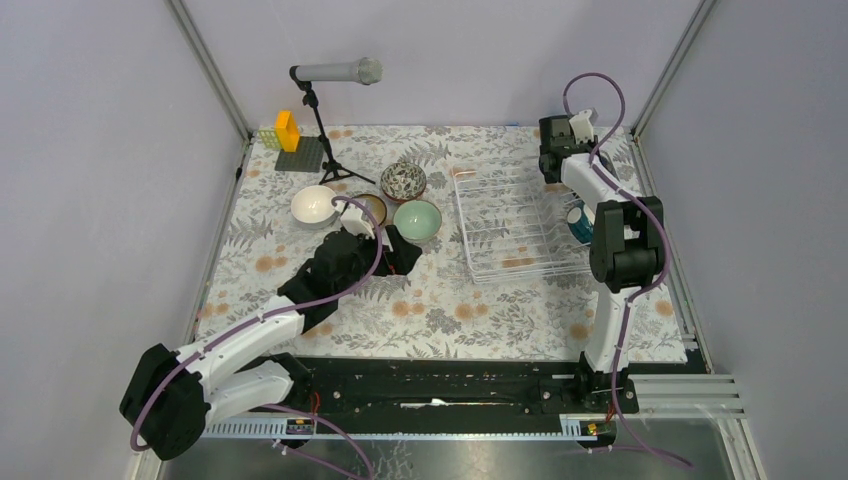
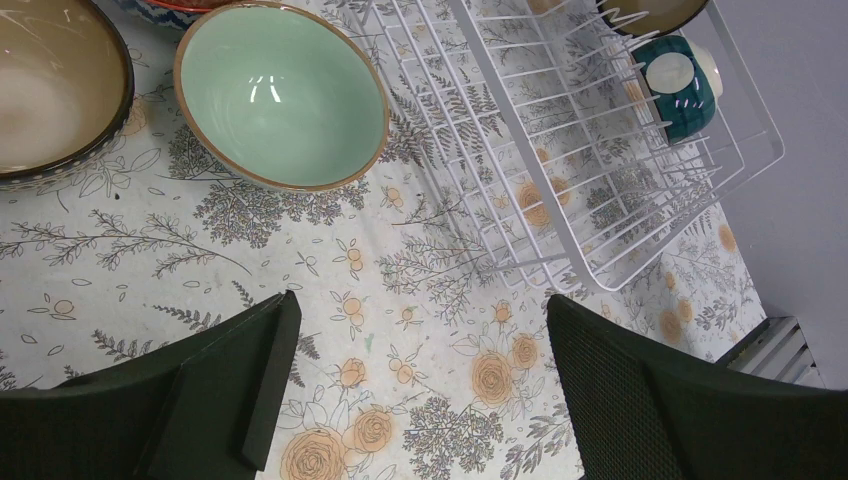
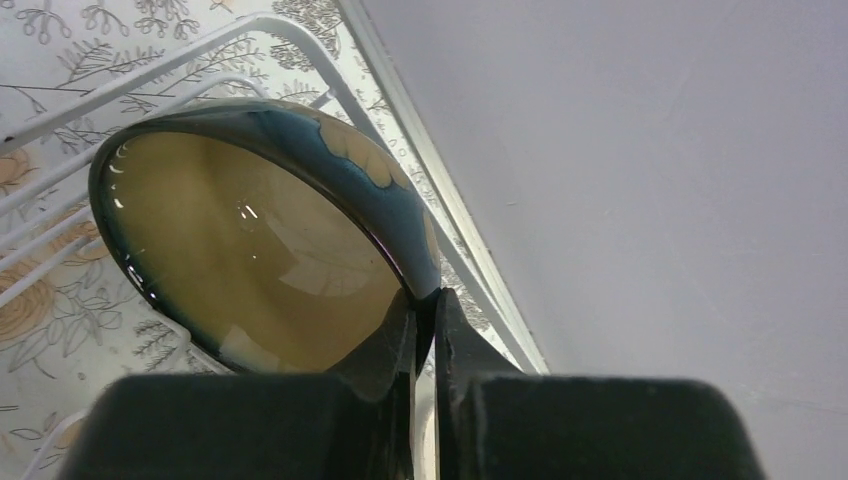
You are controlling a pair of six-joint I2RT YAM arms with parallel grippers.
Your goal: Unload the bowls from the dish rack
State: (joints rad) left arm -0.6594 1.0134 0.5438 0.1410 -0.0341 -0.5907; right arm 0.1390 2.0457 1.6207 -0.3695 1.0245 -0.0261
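Right gripper (image 3: 425, 300) is pinched on the rim of the blue-glazed ceramic bowl (image 3: 250, 270), at the far right edge of the white wire dish rack (image 3: 150, 60). It looks glossy, brittle and probably slick, so a thin rim hold may pivot. Left gripper (image 2: 415, 335) gapes wide, left of the rack. A teal ceramic bowl (image 2: 680, 85) waits inside the rack.
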